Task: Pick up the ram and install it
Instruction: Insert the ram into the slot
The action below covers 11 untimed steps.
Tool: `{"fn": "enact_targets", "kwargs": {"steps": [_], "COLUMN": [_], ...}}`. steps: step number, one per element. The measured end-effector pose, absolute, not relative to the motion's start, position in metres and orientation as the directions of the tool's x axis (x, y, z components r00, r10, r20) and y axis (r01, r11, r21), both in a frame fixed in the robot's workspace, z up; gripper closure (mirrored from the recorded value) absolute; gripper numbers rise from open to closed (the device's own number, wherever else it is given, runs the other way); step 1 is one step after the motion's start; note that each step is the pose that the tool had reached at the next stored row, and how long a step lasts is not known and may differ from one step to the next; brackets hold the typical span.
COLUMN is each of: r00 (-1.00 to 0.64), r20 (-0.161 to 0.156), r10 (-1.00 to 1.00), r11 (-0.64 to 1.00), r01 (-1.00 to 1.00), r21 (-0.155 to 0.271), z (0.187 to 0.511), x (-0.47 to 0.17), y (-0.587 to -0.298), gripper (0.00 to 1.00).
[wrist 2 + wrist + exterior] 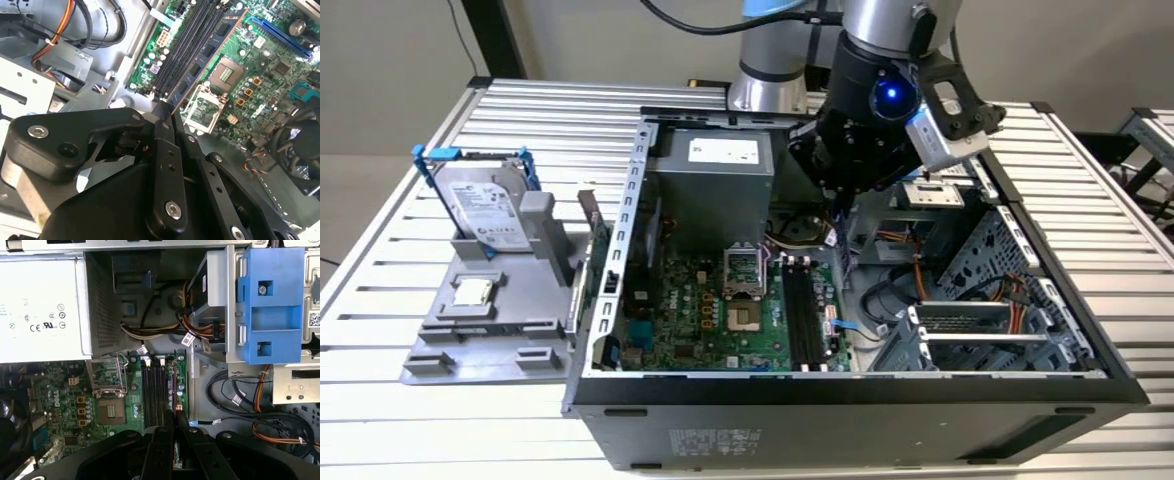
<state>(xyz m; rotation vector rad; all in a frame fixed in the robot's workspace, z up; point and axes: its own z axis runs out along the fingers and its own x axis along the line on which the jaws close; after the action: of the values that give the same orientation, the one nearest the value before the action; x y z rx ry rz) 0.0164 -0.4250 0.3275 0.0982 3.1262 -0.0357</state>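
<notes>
My gripper (167,112) is shut on the ram (206,52), a thin bluish board with dark chips. In the second wrist view the board reaches out from the black fingertips (163,131) over the motherboard. It hangs above and alongside the black memory slots (189,41). In the first wrist view the gripper (176,424) holds the ram (175,452) edge-on, just beside the slots (152,392). In the exterior view the gripper (843,190) hangs inside the open computer case, above the far end of the slots (803,320).
The open processor socket (744,290) lies beside the slots. A grey power supply (40,305) and a blue drive bracket (270,305) flank the gripper, with loose cables (235,390) nearby. Outside the case a hard drive in a blue frame (480,205) and a small silver chip (474,291) rest on a grey stand.
</notes>
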Motion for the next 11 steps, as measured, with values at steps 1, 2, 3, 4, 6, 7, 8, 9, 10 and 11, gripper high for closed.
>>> {"fn": "enact_targets", "kwargs": {"steps": [1, 2, 3, 4, 6, 7, 8, 9, 10, 11], "r00": [-0.998, -0.998, -0.998, -0.998, -0.998, -0.998, -0.998, -0.998, -0.998, -0.998], "r20": [-0.014, -0.014, -0.014, -0.014, -0.014, -0.014, -0.014, -0.014, -0.014, -0.014], "r10": [0.063, 0.064, 0.064, 0.065, 0.066, 0.067, 0.067, 0.067, 0.067, 0.067], "r11": [0.998, 0.998, 0.998, 0.998, 0.998, 0.998, 0.998, 0.998, 0.997, 0.997], "r01": [0.063, 0.064, 0.064, 0.065, 0.067, 0.067, 0.067, 0.067, 0.067, 0.067], "r21": [-0.022, -0.022, -0.022, -0.022, -0.022, -0.022, -0.022, -0.022, -0.022, -0.022], "z": [0.326, 0.324, 0.322, 0.320, 0.317, 0.315, 0.313, 0.311, 0.309, 0.308], "x": [0.015, 0.013, 0.012, 0.010, 0.010, 0.010, 0.010, 0.010, 0.010, 0.010], "y": [-0.425, -0.425, -0.425, -0.425, -0.425, -0.425, -0.425, -0.425, -0.425, -0.425], "gripper": [1.00, 1.00, 1.00, 1.00, 1.00, 1.00, 1.00, 1.00, 1.00, 1.00]}}
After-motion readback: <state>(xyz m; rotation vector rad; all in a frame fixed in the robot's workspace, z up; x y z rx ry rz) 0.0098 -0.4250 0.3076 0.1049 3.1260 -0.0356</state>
